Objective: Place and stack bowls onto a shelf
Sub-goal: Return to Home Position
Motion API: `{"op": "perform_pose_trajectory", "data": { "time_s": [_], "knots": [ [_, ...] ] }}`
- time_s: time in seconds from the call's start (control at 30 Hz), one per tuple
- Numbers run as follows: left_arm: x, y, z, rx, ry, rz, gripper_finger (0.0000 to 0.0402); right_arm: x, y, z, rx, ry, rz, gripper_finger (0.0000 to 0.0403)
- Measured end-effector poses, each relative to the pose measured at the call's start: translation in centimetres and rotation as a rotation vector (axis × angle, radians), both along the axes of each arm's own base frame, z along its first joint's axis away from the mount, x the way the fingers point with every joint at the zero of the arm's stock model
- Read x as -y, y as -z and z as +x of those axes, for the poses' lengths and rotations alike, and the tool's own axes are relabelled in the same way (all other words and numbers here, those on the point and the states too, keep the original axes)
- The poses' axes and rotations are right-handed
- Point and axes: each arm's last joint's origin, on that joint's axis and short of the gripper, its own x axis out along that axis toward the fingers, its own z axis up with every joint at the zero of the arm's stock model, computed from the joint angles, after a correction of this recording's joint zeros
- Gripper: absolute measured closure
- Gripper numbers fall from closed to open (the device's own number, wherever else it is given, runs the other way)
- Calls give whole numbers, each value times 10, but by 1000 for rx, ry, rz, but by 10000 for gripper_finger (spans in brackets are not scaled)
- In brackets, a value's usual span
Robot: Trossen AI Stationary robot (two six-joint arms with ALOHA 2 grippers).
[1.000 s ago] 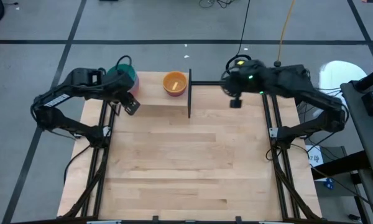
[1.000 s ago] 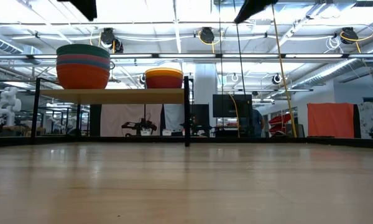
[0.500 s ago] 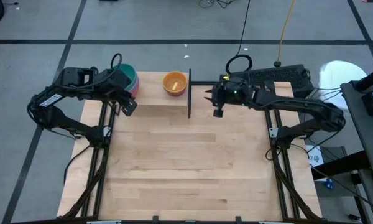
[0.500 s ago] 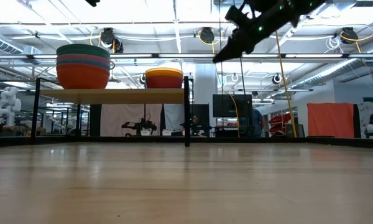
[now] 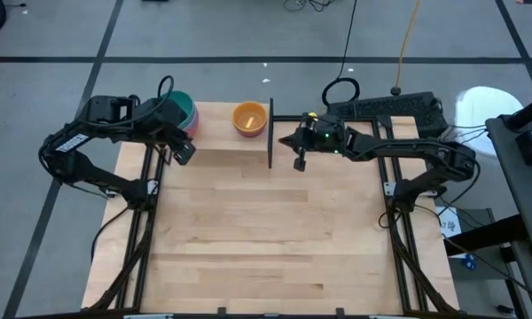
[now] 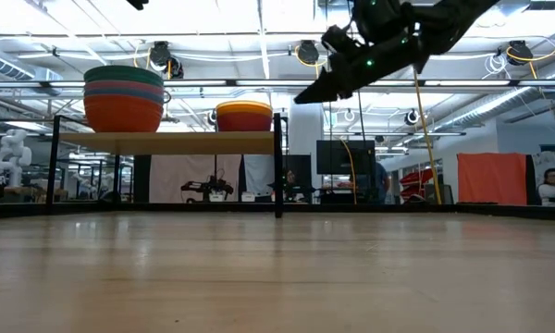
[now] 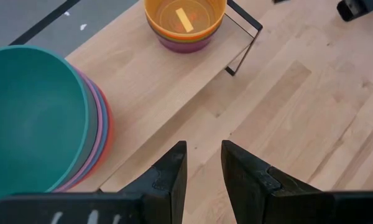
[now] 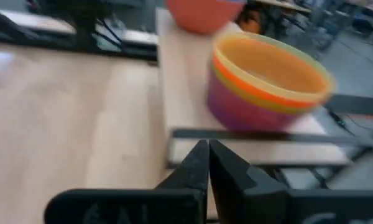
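Butcher-block table (image 5: 266, 230) fills the middle of the high view, and we see no bowl lying on it. The shelf (image 5: 217, 140) sits upper centre-left. A teal-topped stack (image 5: 183, 103) stands at its left end. A yellow-topped stack (image 5: 249, 117) stands near the right end, just beside the black upright (image 5: 270, 133).

Right hand (image 5: 284, 140) hovers just right of the upright, pointing at it. Its fingers are pressed together and grasp nothing. Left hand (image 7: 202, 163) hangs by the shelf's front edge, just below the teal-topped stack in the high view. Its fingers are a narrow gap apart, with nothing between them.

We judge the stacking finished and the step in hand to be the right arm's move in toward the upright. Next, the right arm should keep moving left toward the upright. The left arm should stay where it is without brushing the stack near it.

- Low view: the shelf stands raised on a black frame, the right hand sits above bowl height, and the stacks show side-on.
- High view: only the top bowls show.
- Right wrist view: orange, green and purple bands show under the yellow bowl.
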Motion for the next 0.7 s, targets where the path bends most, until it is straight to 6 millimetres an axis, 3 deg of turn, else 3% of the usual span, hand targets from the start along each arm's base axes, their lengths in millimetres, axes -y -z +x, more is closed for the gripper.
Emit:
{"op": "perform_pose_trajectory", "data": {
  "time_s": [0.23,0.7],
  "knots": [
    [0,0,0,1,-1,-1,298,8,26,25,81,-41,73,402],
    [0,0,0,-3,8,4,298,12,29,35,76,-88,86,403]
  ]
}}
